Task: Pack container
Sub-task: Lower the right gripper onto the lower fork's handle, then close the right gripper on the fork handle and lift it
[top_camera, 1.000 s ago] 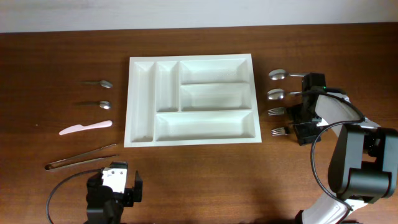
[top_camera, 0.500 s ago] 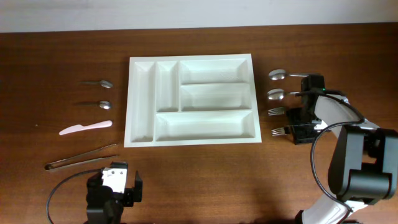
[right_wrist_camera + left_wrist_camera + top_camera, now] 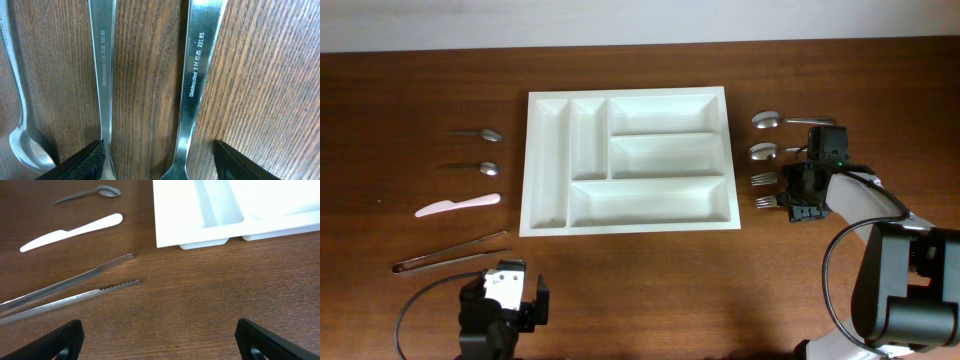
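Finds the right gripper (image 3: pixel 801 192) slightly higher up the table than a second ago and a touch nearer the container (image 3: pixel 729 150). Shows the lower fork (image 3: pixel 767 202) shifted with it: now closer to the upper fork (image 3: pixel 765 179), with the tines drawn a little toward the tray's edge. Sets the white link of the right arm (image 3: pixel 855 195) lower and further inward than before.

Loose cutlery on a wooden table (image 3: pixel 650 290)
At 9 o'clock: small spoons (image 3: pixel 490 134), pale knife (image 3: pixel 458 205), serrated metal knives; at 3 o'clock: large spoons (image 3: pixel 766 120), forks (image 3: pixel 764 180).
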Controlling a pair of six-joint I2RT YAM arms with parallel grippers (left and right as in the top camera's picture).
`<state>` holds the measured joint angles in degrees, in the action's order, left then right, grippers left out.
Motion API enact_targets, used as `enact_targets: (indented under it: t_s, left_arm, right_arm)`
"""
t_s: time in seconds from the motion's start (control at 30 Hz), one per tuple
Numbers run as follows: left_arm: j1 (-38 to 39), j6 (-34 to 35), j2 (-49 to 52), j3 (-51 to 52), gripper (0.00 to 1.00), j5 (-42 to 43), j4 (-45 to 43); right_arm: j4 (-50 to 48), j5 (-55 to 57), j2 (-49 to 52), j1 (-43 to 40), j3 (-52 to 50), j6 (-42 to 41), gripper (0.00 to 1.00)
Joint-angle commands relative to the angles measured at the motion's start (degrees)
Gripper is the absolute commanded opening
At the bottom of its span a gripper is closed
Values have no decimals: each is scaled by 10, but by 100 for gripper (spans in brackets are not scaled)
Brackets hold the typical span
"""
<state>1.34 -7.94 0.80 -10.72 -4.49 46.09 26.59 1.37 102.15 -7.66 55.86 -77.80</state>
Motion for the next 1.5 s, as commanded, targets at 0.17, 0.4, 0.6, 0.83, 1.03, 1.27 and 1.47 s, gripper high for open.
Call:
enact_targets:
  t_s: [0.17, 0.4, 0.6, 0.83, 1.03, 1.27, 1.47]
  left_arm:
    - [3, -7, -5, 2, 99, 2, 0]
    - [3, -7, -5, 2, 99, 2, 0]
    - [3, -7, -5, 2, 99, 2, 0]
    - [3, -7, -5, 2, 99, 2, 0]
    - [3, -7, -5, 2, 99, 2, 0]
    - [3, -7, -5, 2, 99, 2, 0]
    - [3, -7, -5, 2, 99, 2, 0]
  right_arm:
    - [30, -29, 62, 6, -45, 0, 75]
    - [80, -101, 62, 6, -45, 0, 77]
    - [101, -129, 62, 6, -45, 0, 77]
    - [97, -92, 62, 5, -45, -1, 77]
    - [94, -56, 62, -9, -45, 0, 77]
    - [76, -52, 62, -64, -44, 43, 74]
    - [75, -51, 62, -93, -42, 90, 53]
